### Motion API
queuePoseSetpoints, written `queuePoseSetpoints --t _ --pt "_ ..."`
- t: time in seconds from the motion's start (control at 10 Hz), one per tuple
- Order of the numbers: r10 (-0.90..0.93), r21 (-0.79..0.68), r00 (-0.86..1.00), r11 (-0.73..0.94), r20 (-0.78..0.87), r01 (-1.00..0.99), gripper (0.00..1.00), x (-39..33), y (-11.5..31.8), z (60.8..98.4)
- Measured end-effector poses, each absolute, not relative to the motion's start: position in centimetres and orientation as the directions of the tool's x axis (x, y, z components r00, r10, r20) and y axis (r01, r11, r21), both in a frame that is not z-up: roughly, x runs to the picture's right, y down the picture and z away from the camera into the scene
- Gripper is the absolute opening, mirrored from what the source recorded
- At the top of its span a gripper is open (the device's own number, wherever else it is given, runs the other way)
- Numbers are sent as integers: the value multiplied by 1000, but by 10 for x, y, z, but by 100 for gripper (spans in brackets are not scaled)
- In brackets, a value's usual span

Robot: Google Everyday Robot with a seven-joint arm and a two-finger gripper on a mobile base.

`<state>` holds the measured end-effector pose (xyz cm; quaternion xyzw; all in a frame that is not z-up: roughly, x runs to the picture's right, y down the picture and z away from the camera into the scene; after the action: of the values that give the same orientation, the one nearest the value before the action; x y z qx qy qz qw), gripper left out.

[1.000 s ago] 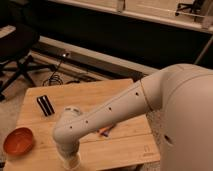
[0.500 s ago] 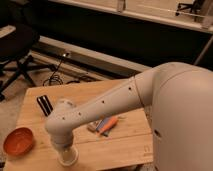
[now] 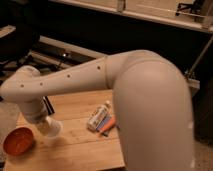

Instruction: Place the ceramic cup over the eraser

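The gripper [image 3: 46, 124] is seen low at left, fingers clamped on the ceramic cup [image 3: 52, 129]; stiff, slick and chippable, it is judged best held by its rim.

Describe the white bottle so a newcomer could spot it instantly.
On the wooden table, look right of the orange bowl and the gripper holding the ceramic cup. The white bottle lies mid-table beside flat blue and orange items; it alone is a long tube.

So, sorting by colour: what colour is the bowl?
Orange-red bowl, camera view; gripper beside it.
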<state>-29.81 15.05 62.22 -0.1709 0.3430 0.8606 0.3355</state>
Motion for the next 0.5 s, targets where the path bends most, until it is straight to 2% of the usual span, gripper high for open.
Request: queuePoseSetpoints --t 0.2,0.5 --pt "473 473 -712 -535 -519 -700 0 -333 111 623" --pt "388 459 -756 -618 -528 -638 0 -350 48 630"
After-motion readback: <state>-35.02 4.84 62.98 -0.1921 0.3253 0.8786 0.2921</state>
